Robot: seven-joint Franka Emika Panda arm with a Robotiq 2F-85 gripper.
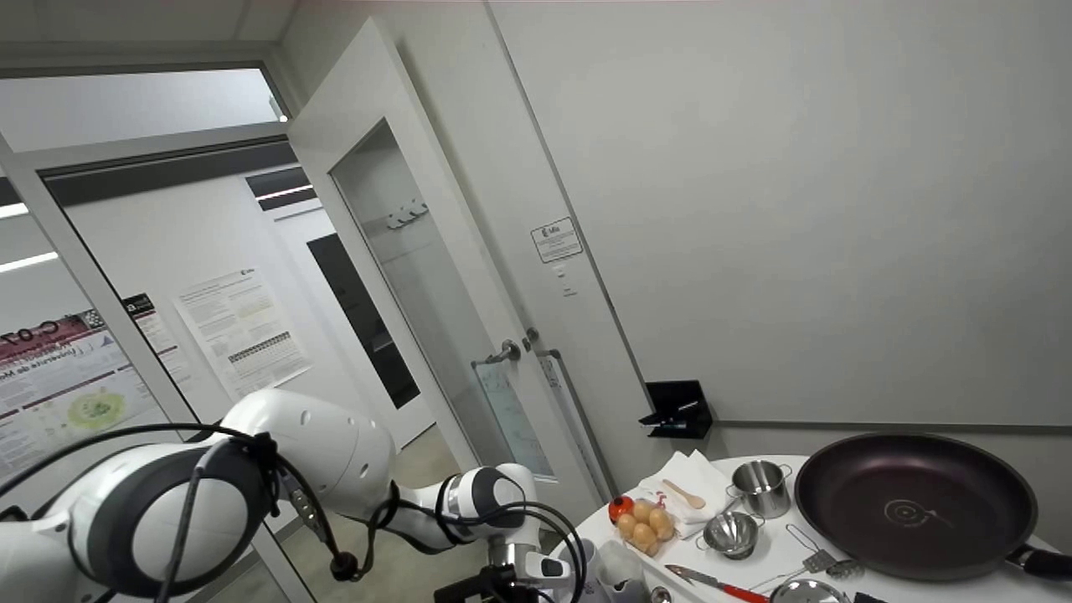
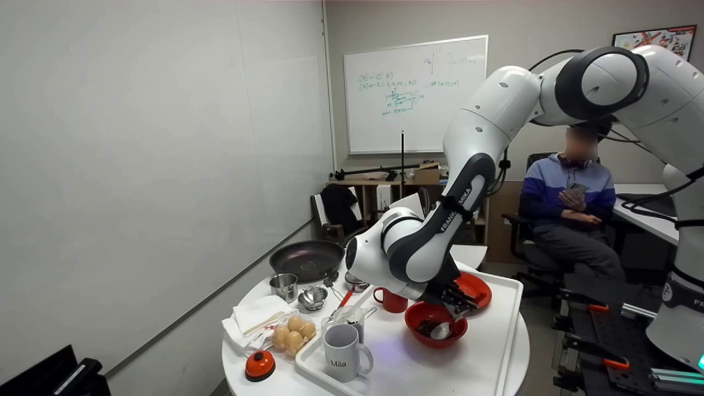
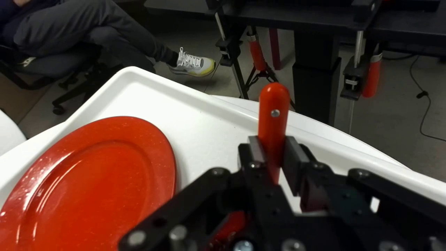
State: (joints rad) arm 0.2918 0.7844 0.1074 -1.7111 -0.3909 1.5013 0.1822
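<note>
In an exterior view, holds the spoon point(image 2: 441, 330) slanted inside the red bowl point(image 2: 428, 341), by the dark contents point(image 2: 425, 327). Rightward, pinches its apparent red handle point(image 3: 274, 104) below the rounded end in the narrowed gripper point(image 3: 276, 156), probably for steady control, near the red plate point(image 2: 477, 287).

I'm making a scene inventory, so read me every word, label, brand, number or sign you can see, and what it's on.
"Mila": mug.
"FRANK" and "MIKA", middle hidden: arm.
Too small, blurred or cut off: whiteboard writing, wall sign, poster, sheet, pan mark, base lettering.
</note>
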